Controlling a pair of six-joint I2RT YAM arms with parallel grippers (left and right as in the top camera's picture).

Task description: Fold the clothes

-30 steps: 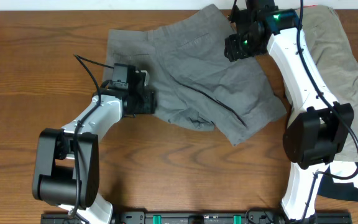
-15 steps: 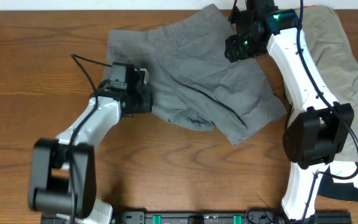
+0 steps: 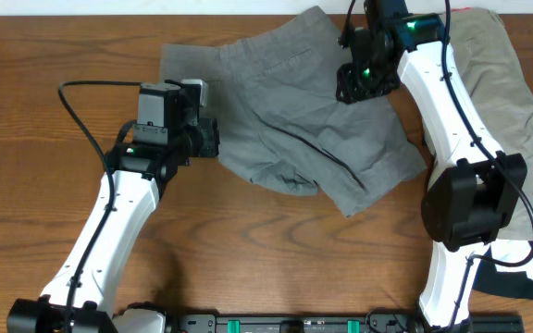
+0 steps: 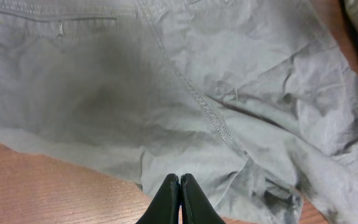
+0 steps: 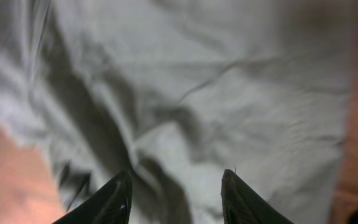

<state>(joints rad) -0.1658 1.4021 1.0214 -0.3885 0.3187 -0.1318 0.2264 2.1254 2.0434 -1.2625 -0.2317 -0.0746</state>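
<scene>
The grey shorts point(image 3: 294, 111) lie rumpled on the wooden table, waistband along the far edge, one leg folded over near the front. They fill the left wrist view point(image 4: 166, 93) and the right wrist view point(image 5: 216, 81). My left gripper point(image 3: 211, 139) hovers at the shorts' left lower edge. Its fingers are pressed together with nothing between them point(image 4: 179, 182), high above the hem. My right gripper point(image 3: 357, 85) is open and empty over the shorts' far right part point(image 5: 176, 186). The paler khaki garment point(image 3: 512, 83) lies at the far right, partly under the right arm.
A dark cloth point(image 3: 507, 277) lies at the front right by the right arm's base. Bare wood point(image 3: 276, 259) runs along the front and left. The table's far edge point(image 3: 155, 11) is just behind the shorts.
My left arm has risen and drawn its gripper straight up from the shorts' hem. My right gripper has shifted slightly toward the front over the shorts. The shorts look unchanged.
</scene>
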